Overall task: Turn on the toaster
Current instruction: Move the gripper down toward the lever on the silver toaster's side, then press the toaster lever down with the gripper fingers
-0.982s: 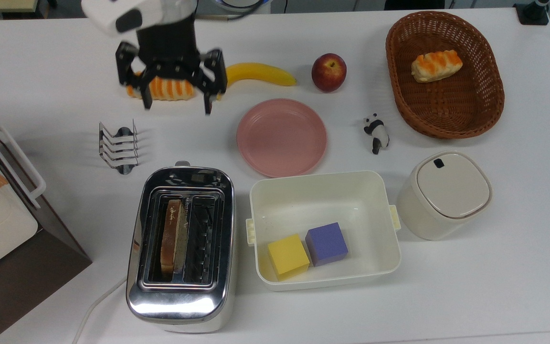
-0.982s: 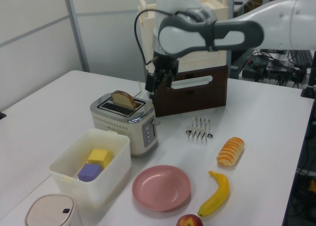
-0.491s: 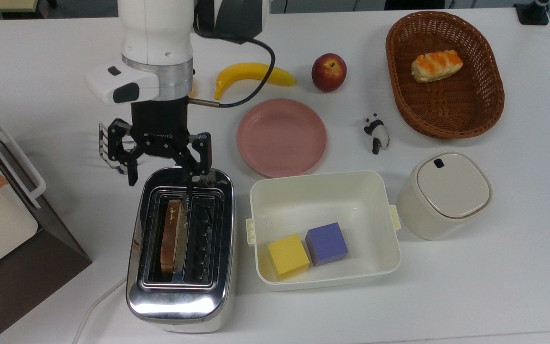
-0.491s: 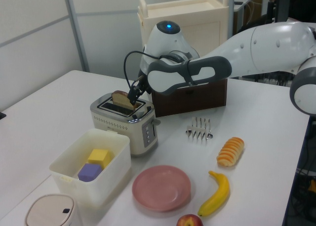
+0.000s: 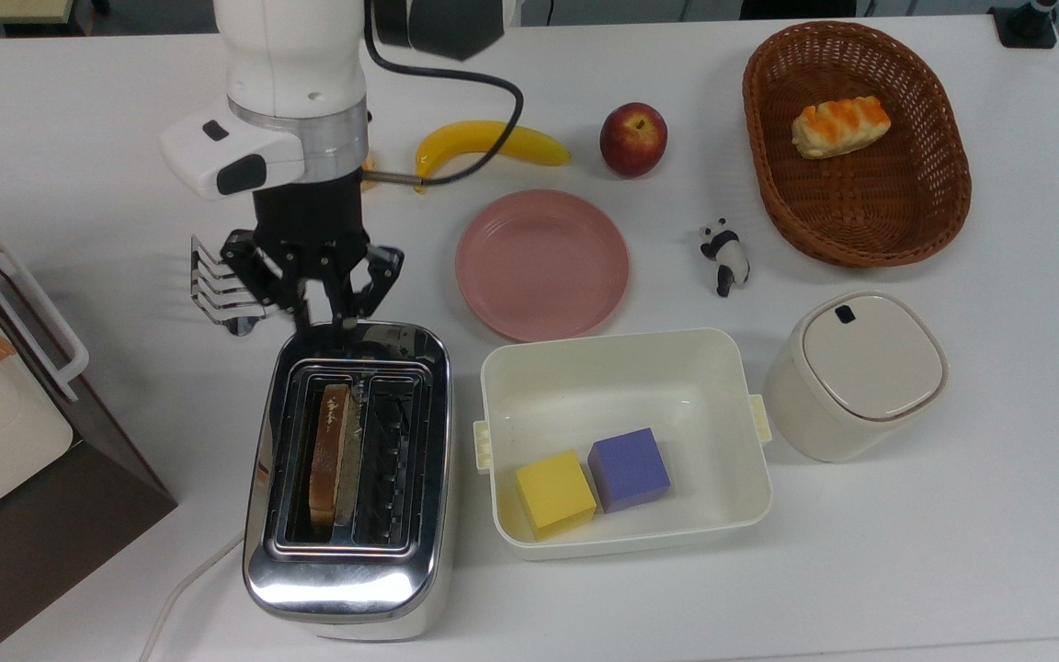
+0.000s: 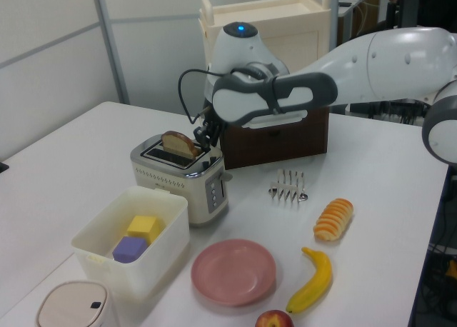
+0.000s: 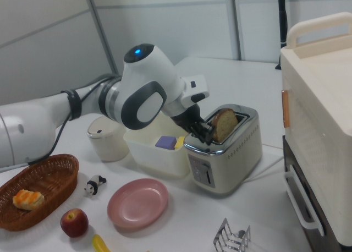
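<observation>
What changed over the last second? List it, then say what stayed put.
The end effector came from above the striped bread roll to the toaster's end nearest the toast rack, and its open fingers closed together. It grasped nothing. The toast slice, toaster and rack stayed put.

top view: overhead, straight down on bench | left, right views: oblique, opposite sides | shared: toaster, pink plate

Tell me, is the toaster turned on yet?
Not yet, it seems. Done: a bread slice sits in one slot of the chrome toaster, still poking up high. In hand: the pincer, fingers close together, is at the toaster's end by the toast rack. Left: pressing the lever so the bread drops.
</observation>
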Tool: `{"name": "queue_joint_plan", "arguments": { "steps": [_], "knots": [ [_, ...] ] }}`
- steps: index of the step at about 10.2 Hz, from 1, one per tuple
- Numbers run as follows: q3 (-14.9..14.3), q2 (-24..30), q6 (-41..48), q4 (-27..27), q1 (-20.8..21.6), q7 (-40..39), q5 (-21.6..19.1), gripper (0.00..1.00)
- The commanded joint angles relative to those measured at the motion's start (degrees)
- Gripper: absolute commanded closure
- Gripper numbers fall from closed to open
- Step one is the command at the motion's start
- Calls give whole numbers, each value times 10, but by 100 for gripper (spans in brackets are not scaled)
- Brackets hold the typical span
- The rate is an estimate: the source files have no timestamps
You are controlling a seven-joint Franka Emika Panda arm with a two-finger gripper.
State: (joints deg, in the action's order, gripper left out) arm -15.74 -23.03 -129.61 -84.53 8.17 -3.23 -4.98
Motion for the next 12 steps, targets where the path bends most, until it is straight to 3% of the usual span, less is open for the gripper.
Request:
{"name": "queue_joint_plan", "arguments": {
  "steps": [1, 5, 12],
  "knots": [
    [-5, 32, 160, -11, 3, -127, -33, 100],
    [-5, 26, 164, -13, -4, -148, -33, 100],
    [-5, -31, 111, -14, -5, -156, -26, 100]
  ]
}}
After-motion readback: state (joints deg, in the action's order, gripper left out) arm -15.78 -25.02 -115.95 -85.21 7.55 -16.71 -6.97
